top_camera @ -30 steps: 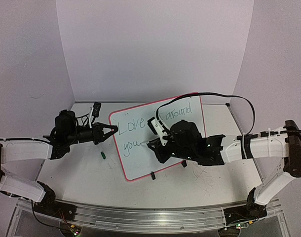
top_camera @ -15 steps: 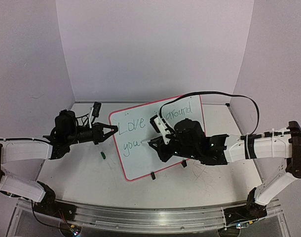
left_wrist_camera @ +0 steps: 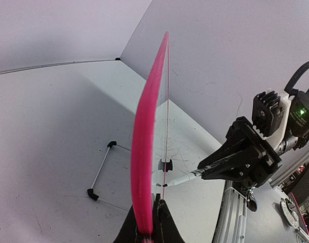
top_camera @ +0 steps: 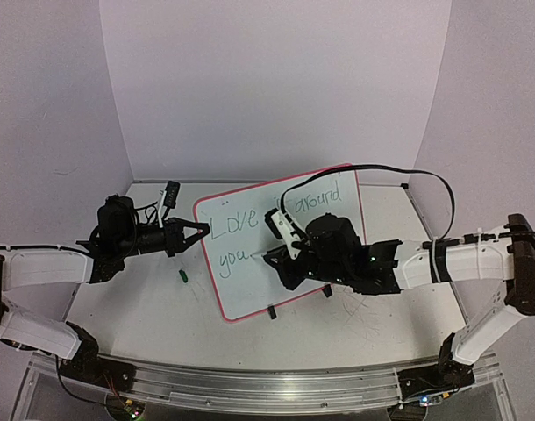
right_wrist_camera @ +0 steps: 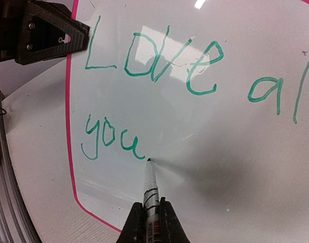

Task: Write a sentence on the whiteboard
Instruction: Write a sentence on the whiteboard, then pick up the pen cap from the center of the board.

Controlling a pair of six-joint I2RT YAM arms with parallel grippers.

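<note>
Left gripper (top_camera: 200,232) is clamped on the left rim of the board (top_camera: 250,285), which is propped tilted mid-table. A small green piece (top_camera: 183,275) is seen on the table near that rim. The sentence (right_wrist_camera: 159,61) is written in green. The marker (right_wrist_camera: 150,188) is pinched by the right gripper (right_wrist_camera: 150,212), its tip touching the board just after "you".

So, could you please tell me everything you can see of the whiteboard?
The whiteboard is a glossy white rectangle with a pink rim, rounded corners and two black clips on its near edge. Turned askew, it bears green handwriting. The left hand pinches its left edge; the marker in the right hand touches it after "you".
</note>
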